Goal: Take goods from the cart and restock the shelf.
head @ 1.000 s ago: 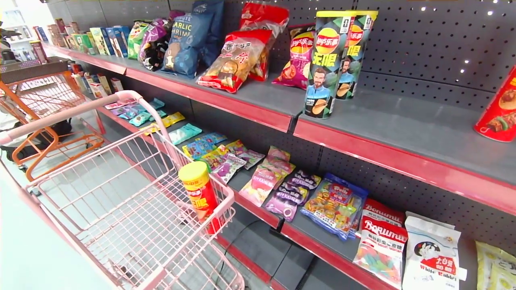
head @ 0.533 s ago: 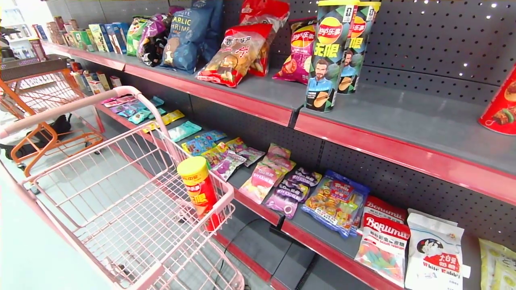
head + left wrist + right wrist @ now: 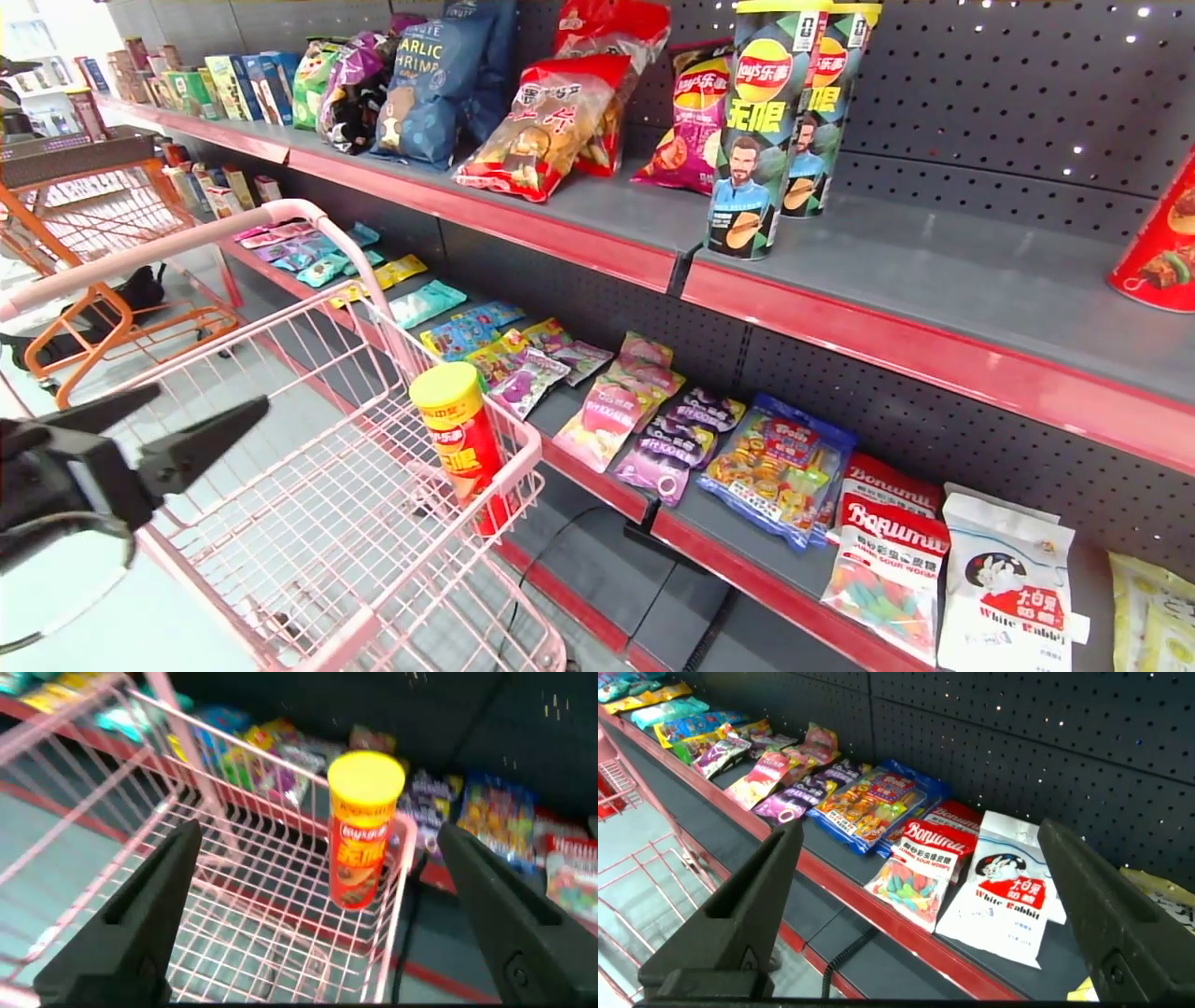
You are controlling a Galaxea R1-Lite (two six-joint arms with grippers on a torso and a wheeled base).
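Barely begun, I judge — the red cylindrical chip can with yellow lid (image 3: 462, 448) stands ungripped in the pink wire cart (image 3: 534, 459), at its far right corner. Both the left claw (image 3: 213, 394), near left, and the right claw (image 3: 920, 835) are spread, empty.

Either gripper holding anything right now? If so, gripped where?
Nothing held. Left gripper is open at the cart, apart from the red can standing in it; right gripper is open, empty.

The red cardboard chip can with yellow lid (image 3: 462, 448) stands in a corner of the pink wire cart (image 3: 140, 259), wire walls close on two sides. Above the can and on its other sides, there is open room over bare basket floor.
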